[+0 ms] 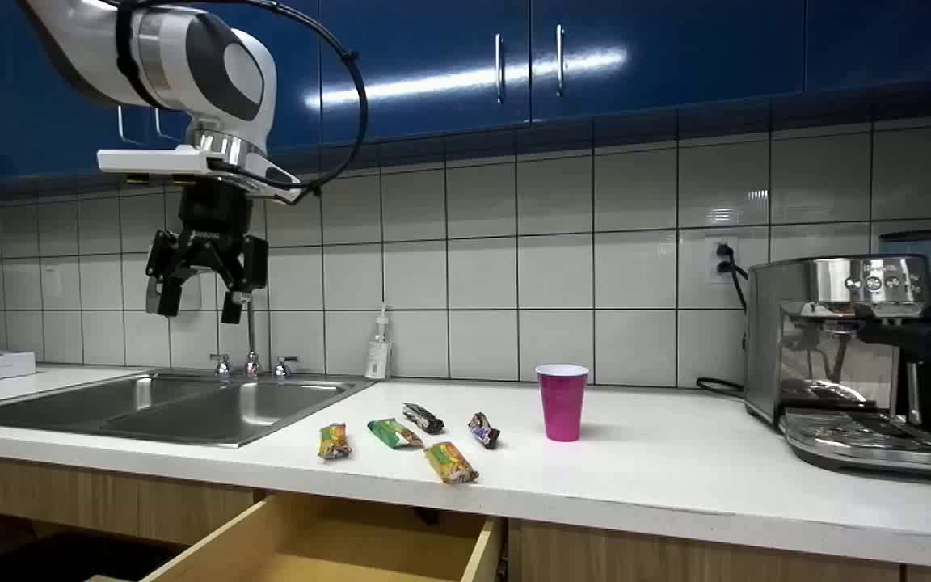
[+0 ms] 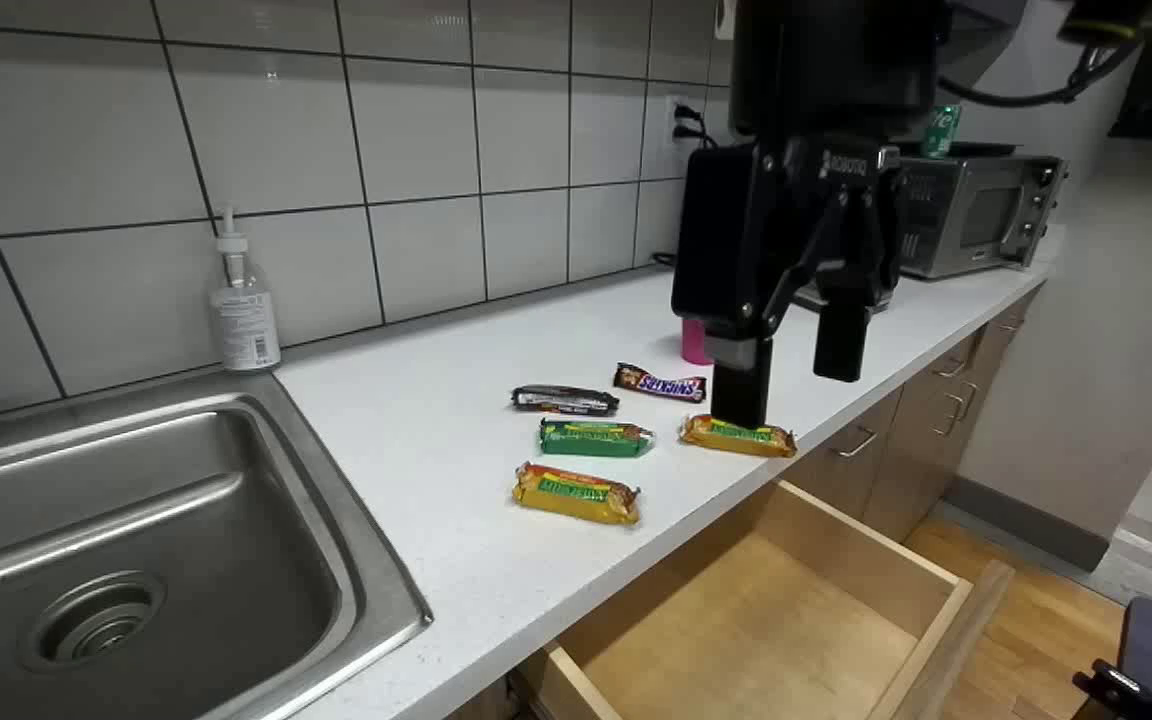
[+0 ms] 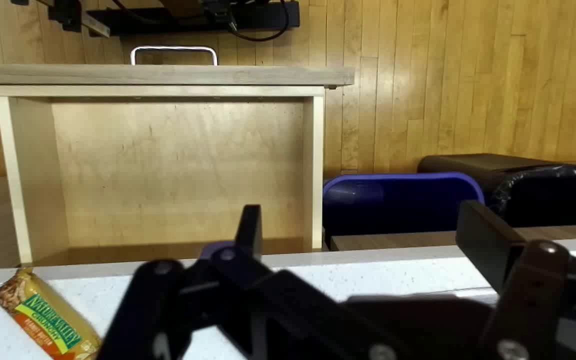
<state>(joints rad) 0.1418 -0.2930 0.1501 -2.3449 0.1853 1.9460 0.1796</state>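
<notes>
In an exterior view, the sink (image 1: pixel 223 416) is on the left. It could catch anything that gets shoved that way. Next comes the gripper (image 1: pixel 200 307). It hangs high, its 2 fingers spread wide, with nothing between them. If it drops low right there, it might bang the tap (image 1: pixel 252 356); I can't tell how near they are. Then the snacks start, 5 in all, loose on the white counter (image 1: pixel 676 453). The left yellow bar (image 1: pixel 334 442) lies nearest the sink, so a crooked push could send it over the rim. The soap bottle (image 1: pixel 379 356) stands tall at the back and could tip if bumped. The green bar (image 1: pixel 394 433) and the dark bar (image 1: pixel 423 418) lie near each other, so a finger coming down on 1 could shove the other. The front yellow bar (image 1: pixel 451 463) is close to the counter's edge, and a nudge could drop it into the open drawer (image 1: pixel 344 546) below. The Snickers bar (image 1: pixel 483 431) has a shiny wrapper that might slip from a weak pinch. Last, the pink cup (image 1: pixel 562 404) looks light, so a knock could topple it.
</notes>
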